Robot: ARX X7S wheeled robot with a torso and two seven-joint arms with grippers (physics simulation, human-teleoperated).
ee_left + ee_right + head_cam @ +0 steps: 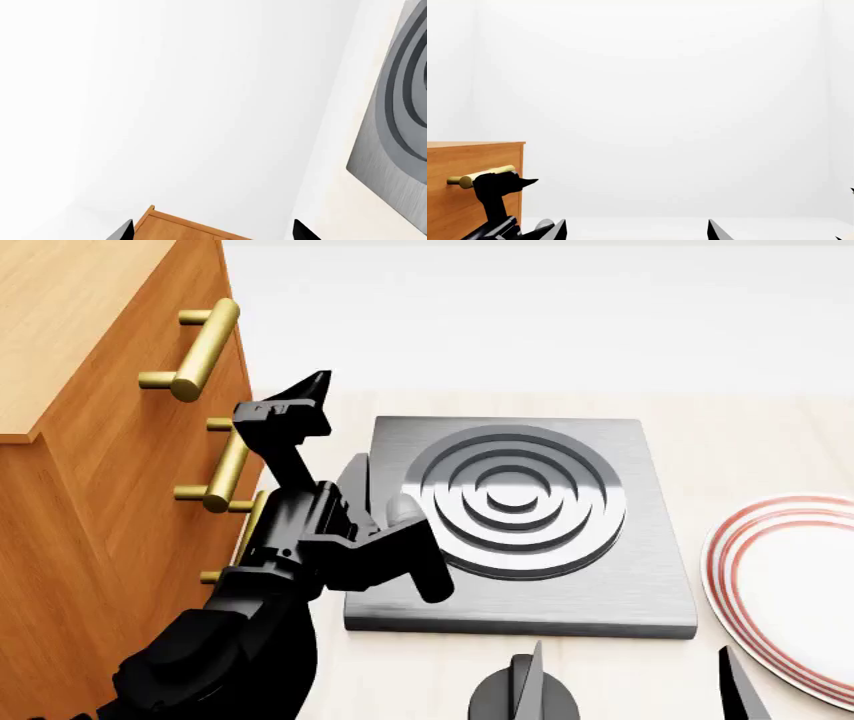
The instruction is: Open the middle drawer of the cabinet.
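White walls stand behind a pale counter that carries a grey hotplate and, at its right, a red-ringed plate. The cabinet rises at the left edge, its three brass handles stacked one below another. The middle drawer (second handle down) looks flush with the fronts above and below. The left gripper sits just beside that handle, black fingers close together; whether they pinch the bar I cannot tell. The right gripper hangs low near the plate, fingers spread apart.
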